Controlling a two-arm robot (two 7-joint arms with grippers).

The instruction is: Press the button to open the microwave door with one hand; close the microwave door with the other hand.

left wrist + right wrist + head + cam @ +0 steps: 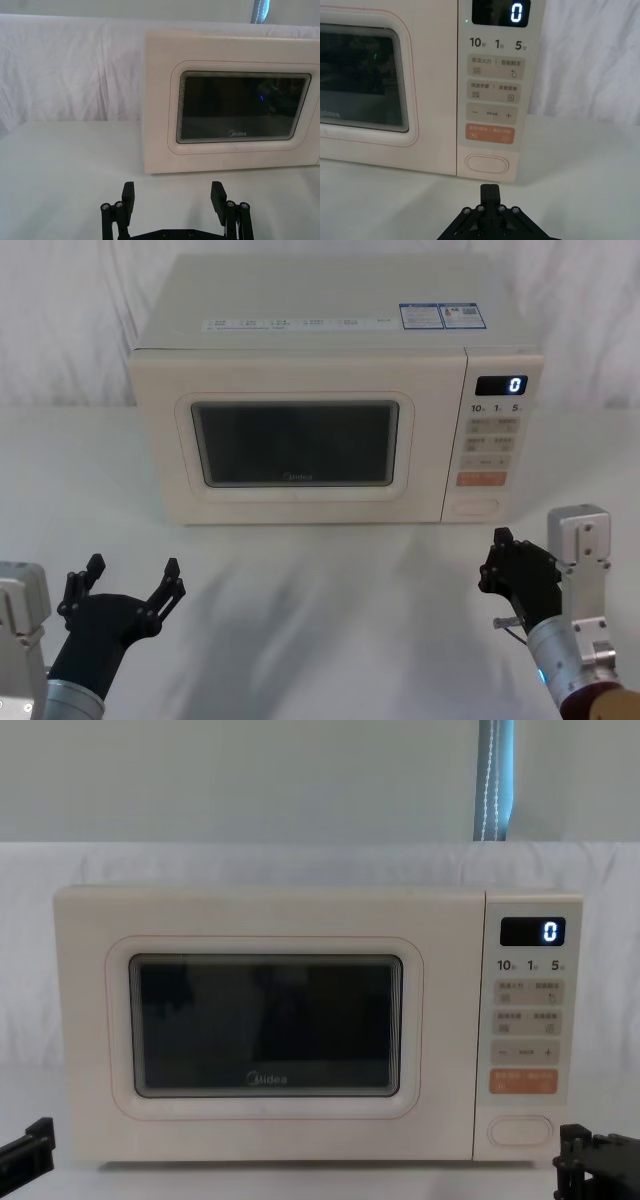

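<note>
The cream microwave [300, 310] stands at the back of the table with its door [296, 444] shut flush; the dark window carries the Midea logo. The wide blank button [477, 506] sits lowest on the right control panel, below the orange key [481, 478]. My right gripper [500, 540] is shut and empty, hovering just in front of and slightly right of the button [487, 164]; its joined fingertips [490, 189] point at it with a gap between. My left gripper [133, 570] is open and empty, low at the front left, facing the door [240, 107].
The display [502, 385] reads 0. A white cloth covers the table [330, 590], with open space between the grippers and the microwave front. A white draped backdrop [60, 320] hangs behind. The chest view shows both gripper tips at its lower corners.
</note>
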